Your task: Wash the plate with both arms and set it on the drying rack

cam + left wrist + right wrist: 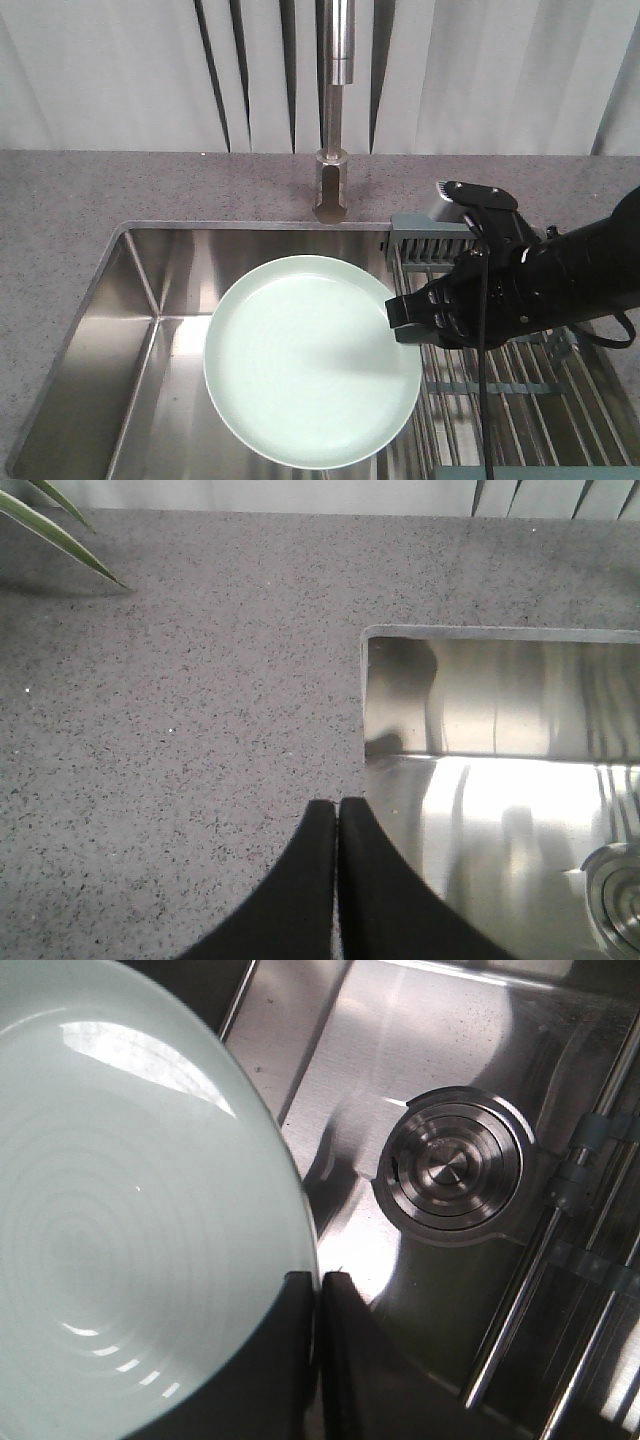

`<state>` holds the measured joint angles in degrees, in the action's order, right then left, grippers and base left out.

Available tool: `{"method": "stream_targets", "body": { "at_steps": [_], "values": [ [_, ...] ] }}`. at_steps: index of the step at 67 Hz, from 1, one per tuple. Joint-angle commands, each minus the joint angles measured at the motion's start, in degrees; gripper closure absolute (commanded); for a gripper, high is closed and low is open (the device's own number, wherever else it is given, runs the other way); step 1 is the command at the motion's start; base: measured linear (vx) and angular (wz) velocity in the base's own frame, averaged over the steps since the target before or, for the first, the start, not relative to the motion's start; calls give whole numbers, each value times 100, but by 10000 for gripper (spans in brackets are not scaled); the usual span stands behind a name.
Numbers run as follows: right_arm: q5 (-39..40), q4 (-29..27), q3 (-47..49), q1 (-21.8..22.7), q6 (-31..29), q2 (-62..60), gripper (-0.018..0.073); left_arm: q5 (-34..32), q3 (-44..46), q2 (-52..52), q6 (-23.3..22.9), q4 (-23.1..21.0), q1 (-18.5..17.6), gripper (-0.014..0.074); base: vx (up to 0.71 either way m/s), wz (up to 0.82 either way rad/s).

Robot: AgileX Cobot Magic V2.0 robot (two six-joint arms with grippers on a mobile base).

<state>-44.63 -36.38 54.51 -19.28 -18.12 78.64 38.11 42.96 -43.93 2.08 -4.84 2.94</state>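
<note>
"Where's the plate [310,360] from where you stand?"

"Up over the sink [150,290], tilted up with its face toward us, in front of the tap [338,60]. It isn't resting on anything. The right gripper [393,320] has it by the right-hand rim, pinched tight with one finger above and one below."

"And the drying rack [500,390]?"

"It lies across the right side of the sink, steel rods running toward us and the slotted block at the back. The right arm [570,280] reaches in over it from the right. The plate's edge is just beside the rack, not on it."

"Anything under the plate?"

"From the right wrist view, I can see the round steel drain [450,1165] in the basin floor, off to the side of the rim."

"What about the other one?"

"The left gripper [337,815] has its two fingers pressed together with nothing between them. It hangs over the grey counter [180,730], off to the left of the sink. A green leaf [55,530] pokes in at the far edge."
</note>
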Motion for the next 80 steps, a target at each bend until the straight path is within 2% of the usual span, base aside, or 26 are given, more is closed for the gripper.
{"method": "stream_targets", "body": {
  "at_steps": [1, 8, 14, 25, 32, 41, 72, 80],
  "values": [
    [130, -159, 176, 9, -43, -187, 561, -463, 200, -201, -22, -19, 7, 580, 0, 0],
    [130, -159, 176, 9, -43, -187, 561, -491, 242, -517, -22, -19, 7, 512, 0, 0],
    [125, -159, 176, 9, -36, -187, 561, -437, 366, -789, 2, -19, 7, 412, 0, 0],
    [125, -159, 176, 9, -36, -187, 561, -317, 733, -1245, 180, -73, 7, 157, 0, 0],
    [125, -159, 176, 9, -36, -187, 561, -186, 975, -1523, 436, -307, 7, 38, 0, 0],
    [124, -159, 176, 9, -41, -187, 561, 119, 1273, -1903, 1295, -844, 7, -29, 0, 0],
    [128, -159, 176, 9, -36, -187, 561, 259, 1814, -3193, 4758, -3955, 7, 8, 0, 0],
    [128, -159, 176, 9, -36, -187, 561, 364, 1990, -3570, 5562, -4607, 7, 1, 0, 0]
  ]
}}
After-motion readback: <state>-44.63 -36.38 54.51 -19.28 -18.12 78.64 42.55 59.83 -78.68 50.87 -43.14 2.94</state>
